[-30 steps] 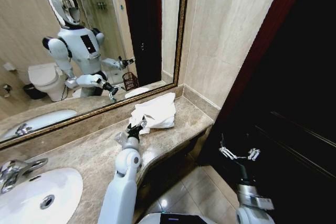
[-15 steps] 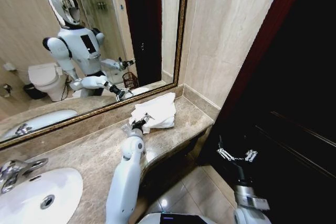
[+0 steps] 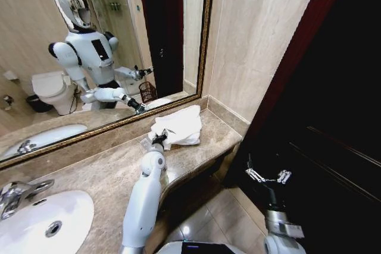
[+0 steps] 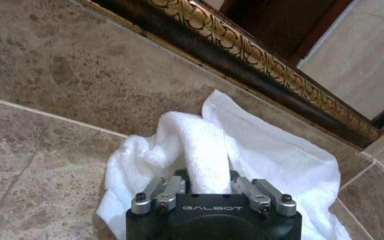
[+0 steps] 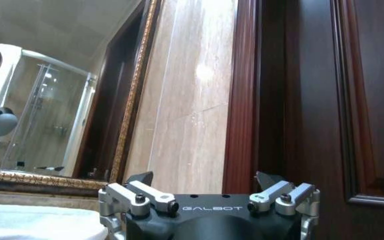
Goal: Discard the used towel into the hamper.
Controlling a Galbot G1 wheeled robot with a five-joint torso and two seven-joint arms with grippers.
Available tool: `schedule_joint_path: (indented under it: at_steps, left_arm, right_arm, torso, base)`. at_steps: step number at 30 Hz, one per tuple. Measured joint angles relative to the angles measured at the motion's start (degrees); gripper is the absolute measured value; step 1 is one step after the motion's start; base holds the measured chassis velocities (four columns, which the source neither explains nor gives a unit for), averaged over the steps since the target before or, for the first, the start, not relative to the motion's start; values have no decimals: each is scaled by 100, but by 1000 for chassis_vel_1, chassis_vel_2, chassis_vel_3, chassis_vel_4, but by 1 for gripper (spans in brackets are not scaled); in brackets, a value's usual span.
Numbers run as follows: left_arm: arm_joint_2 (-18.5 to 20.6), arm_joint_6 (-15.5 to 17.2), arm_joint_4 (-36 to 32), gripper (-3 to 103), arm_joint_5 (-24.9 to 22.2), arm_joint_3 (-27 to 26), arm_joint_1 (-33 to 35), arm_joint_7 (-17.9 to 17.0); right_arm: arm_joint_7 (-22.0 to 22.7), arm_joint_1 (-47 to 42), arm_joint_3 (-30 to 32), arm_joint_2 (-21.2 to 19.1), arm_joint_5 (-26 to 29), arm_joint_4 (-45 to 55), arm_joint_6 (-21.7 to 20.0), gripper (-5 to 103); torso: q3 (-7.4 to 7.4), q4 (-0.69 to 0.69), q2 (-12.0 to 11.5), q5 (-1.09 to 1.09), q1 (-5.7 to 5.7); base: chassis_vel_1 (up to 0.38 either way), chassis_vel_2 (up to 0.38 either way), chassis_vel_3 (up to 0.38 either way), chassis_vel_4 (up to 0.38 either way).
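The used towel is white and lies crumpled on the marble counter near the mirror's right corner. My left gripper is at its near edge, reaching across the counter. In the left wrist view the left gripper is shut on a raised fold of the towel, with its tips buried in the cloth. The hamper, a small reddish-brown basket, shows as a reflection in the mirror. My right gripper hangs open and empty low beside the dark door; the right wrist view shows it too.
A gold-framed mirror backs the counter. A white sink with a chrome tap is at the near left. A dark wooden door fills the right side. Tiled floor lies below the counter's edge.
My left arm has stretched farther across the counter, and its gripper has gone from open just short of the towel to closed on a fold. The right arm has barely moved.
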Motion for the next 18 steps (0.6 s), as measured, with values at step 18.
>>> schedule_joint_path:
  at_steps: [18]
  left_arm:
    - [91,-255,-240,4,309,-44,300,271]
  right_arm:
    - [6,9,-1,-14,23,-5,43,100]
  torso:
    - [0,0,0,1,0]
  base:
    - [0,0,0,0]
